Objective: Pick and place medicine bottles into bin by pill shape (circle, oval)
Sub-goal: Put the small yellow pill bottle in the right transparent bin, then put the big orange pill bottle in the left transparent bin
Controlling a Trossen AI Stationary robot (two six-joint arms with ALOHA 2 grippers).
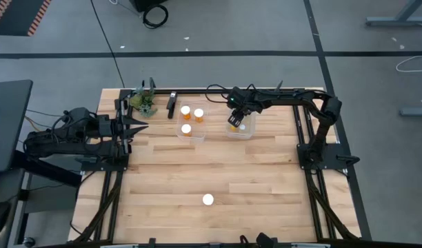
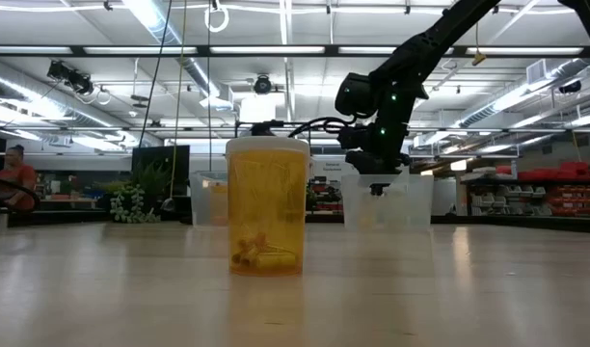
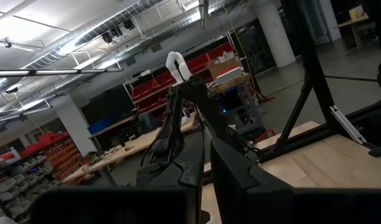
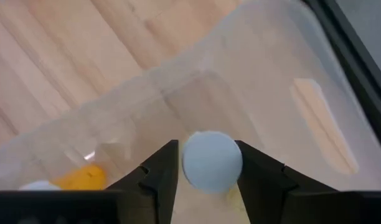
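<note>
1. Right wrist view: we see our right gripper (image 4: 209, 167) inside the right bin (image 4: 315, 106), fingers flanking a white-capped bottle (image 4: 211, 160); grip uncertain.
2. Left gripper (image 1: 138, 125) waits closed, far from that bin.

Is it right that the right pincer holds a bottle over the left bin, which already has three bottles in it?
Not quite. The high view shows the right pincer over the right bin, not the left bin with the three bottles. The right wrist view shows a white-capped bottle between its fingers, inside that bin.
</note>
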